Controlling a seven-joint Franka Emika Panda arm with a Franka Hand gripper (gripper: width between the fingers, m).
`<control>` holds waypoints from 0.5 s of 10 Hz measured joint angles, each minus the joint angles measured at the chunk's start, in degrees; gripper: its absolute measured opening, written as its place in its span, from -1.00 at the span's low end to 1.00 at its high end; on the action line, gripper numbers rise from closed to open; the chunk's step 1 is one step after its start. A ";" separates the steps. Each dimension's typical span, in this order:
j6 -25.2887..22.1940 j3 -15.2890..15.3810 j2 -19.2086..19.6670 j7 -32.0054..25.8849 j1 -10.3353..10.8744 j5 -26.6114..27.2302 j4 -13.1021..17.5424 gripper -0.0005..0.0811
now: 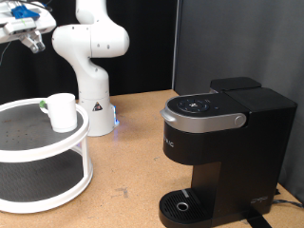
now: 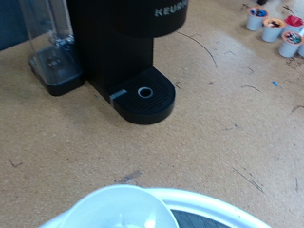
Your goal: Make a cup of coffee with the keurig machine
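Exterior view, near to far: boxy matte black keurig machine [image 1: 220,152] is standing at the frame's right on the brown particle-board table [image 1: 123,161], lid down, round drip tray [image 1: 180,204] bare. Small plain white cup [image 1: 62,111] is sitting on the top tier of the white two-tier round stand [image 1: 43,157] at left. Two-finger gripper [image 1: 34,40] is hovering high at top left, well apart from the cup, holding nothing visible; finger state: cannot tell. Wrist view is showing small pods [image 2: 274,26] lying beyond the machine.

White cup [image 1: 62,111], black keurig machine [image 1: 222,142]
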 joint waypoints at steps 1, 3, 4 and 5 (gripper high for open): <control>1.93 -0.15 0.01 -0.24 -0.82 -0.18 -1.54 -0.99; 4.48 -1.11 0.05 -1.76 -2.15 -1.24 -4.02 -0.72; 5.92 -2.05 0.22 -2.72 -2.63 -2.08 -5.04 -0.23; 7.26 -3.17 0.60 -3.90 -2.94 -2.65 -5.79 -0.23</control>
